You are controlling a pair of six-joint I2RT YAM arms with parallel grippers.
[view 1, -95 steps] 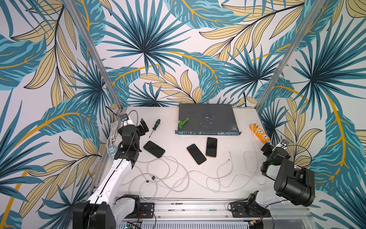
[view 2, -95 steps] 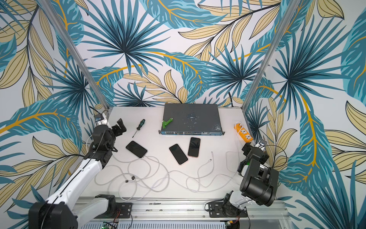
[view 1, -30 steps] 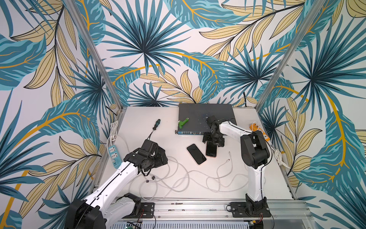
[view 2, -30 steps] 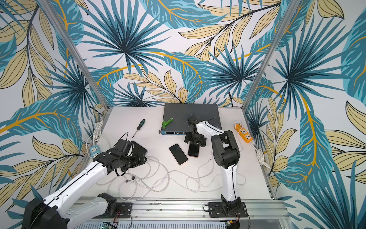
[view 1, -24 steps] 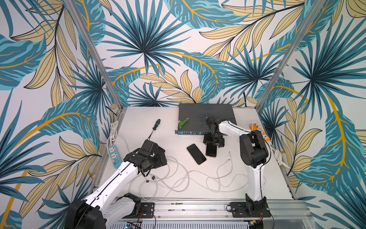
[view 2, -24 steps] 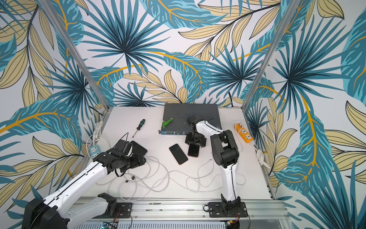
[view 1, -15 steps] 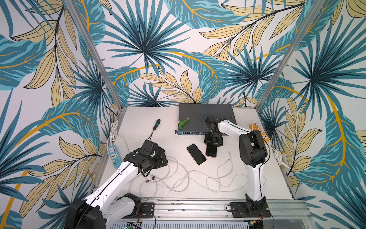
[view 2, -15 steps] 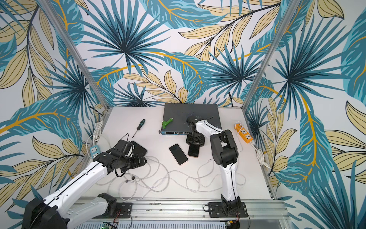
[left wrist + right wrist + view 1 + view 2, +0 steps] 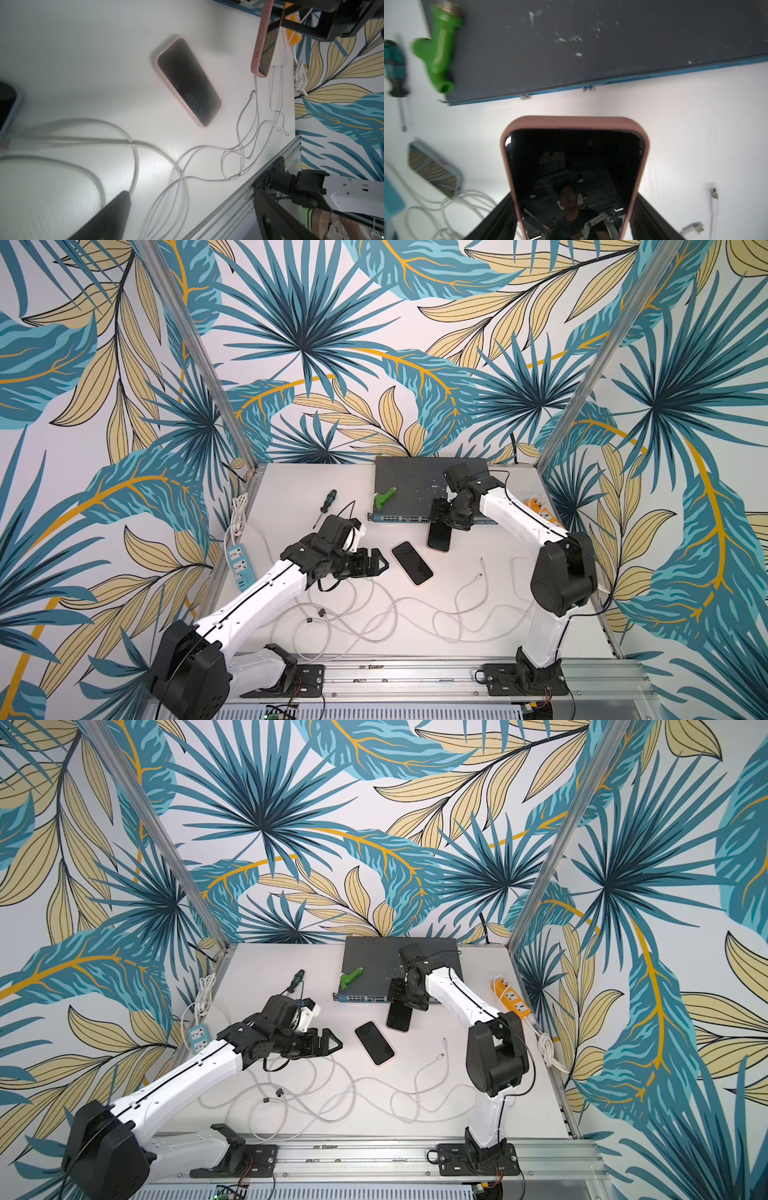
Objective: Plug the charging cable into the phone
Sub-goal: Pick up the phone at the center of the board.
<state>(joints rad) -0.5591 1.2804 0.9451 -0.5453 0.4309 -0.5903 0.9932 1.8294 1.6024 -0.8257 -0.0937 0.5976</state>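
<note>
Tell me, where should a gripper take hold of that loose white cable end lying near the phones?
On the small stiff plug at its very end, coming straight down from above, jaws across its width. It lies flat on the table, and the cord behind it is thin and limp, likely to flop.

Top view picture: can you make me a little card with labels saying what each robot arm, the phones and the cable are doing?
Right gripper: jaws closed on the dark-pink phone, near the network switch
Dark-pink phone: tilted, gripped end raised, no cable in it
Left gripper: jaws open, empty, over the tangled white cables
Pale-pink phone: flat on the table, screen up, between the arms
Cable plug end: loose on the table, not held
Plugging in: not done yet
</note>
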